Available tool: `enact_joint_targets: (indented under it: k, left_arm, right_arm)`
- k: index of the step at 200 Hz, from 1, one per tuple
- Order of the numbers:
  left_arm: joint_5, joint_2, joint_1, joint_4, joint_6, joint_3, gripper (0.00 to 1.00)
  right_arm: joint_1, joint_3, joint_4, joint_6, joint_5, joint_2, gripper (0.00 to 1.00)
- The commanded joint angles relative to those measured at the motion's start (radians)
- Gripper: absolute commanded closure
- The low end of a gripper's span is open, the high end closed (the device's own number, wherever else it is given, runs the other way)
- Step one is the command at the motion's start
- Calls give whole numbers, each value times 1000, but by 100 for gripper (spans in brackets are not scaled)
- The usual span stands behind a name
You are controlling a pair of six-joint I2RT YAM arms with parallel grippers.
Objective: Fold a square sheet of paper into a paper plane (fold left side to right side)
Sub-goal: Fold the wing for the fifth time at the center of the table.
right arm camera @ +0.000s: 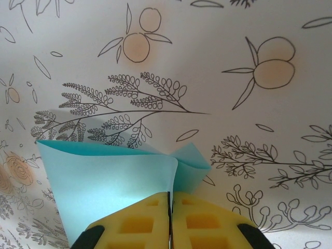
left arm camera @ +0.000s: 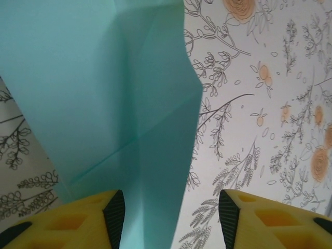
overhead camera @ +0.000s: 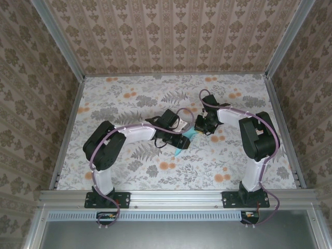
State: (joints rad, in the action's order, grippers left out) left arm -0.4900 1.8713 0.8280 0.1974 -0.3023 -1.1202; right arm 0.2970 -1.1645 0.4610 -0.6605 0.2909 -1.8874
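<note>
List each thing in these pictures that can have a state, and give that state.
paper, folded and creased, not yet a finished plane
left pincer, open, with the paper's edge between its fingers
right pincer, shut on the paper

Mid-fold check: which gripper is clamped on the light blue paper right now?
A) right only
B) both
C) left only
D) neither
A: the right gripper has its yellow fingers pressed together with the paper running into their seam, while the left gripper has its jaws apart, with the paper's edge lying loose between them.
</note>
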Motion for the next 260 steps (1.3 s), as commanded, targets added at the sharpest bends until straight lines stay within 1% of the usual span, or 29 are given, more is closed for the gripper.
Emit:
enact_joint_targets:
  k: [1, 13, 39, 50, 67, 93, 153, 191, 227, 243, 255, 260]
  left_arm:
    - [35, 21, -1, 35, 42, -27, 51]
    - [45, 30, -3, 42, 49, -27, 57]
    - [38, 43, -15, 26, 49, -8, 73]
    - [30, 41, -20, 14, 46, 2, 79]
    - [26, 31, -29, 4, 47, 17, 85]
    - [21, 22, -38, -4, 48, 32, 90]
    - [13, 28, -46, -26, 46, 54, 100]
    - [5, 27, -60, -40, 39, 72, 100]
    - [-65, 47, -87, -73, 24, 80, 100]
    - [-117, 62, -101, -94, 15, 80, 100]
    - [-146, 71, -111, -112, 5, 76, 100]
    - [-189, 74, -113, -116, 1, 73, 100]
  right_arm:
    - [-4, -14, 29, 10, -1, -11, 91]
    - [-7, -14, 30, 13, -1, -6, 90]
    - [-15, -9, 34, 20, -2, 12, 88]
    - [-21, -8, 38, 24, -2, 19, 88]
    - [-28, -7, 47, 30, 1, 24, 88]
    - [-39, -10, 61, 39, 3, 26, 87]
    - [-60, -28, 82, 56, 7, 20, 87]
    - [-85, -26, 111, 76, 5, 31, 86]
    - [-106, -16, 98, 100, -10, 85, 86]
    - [-106, 12, 82, 114, -34, 136, 82]
    - [-106, 42, 29, 126, -42, 189, 80]
    - [-105, 57, 16, 133, -44, 210, 79]
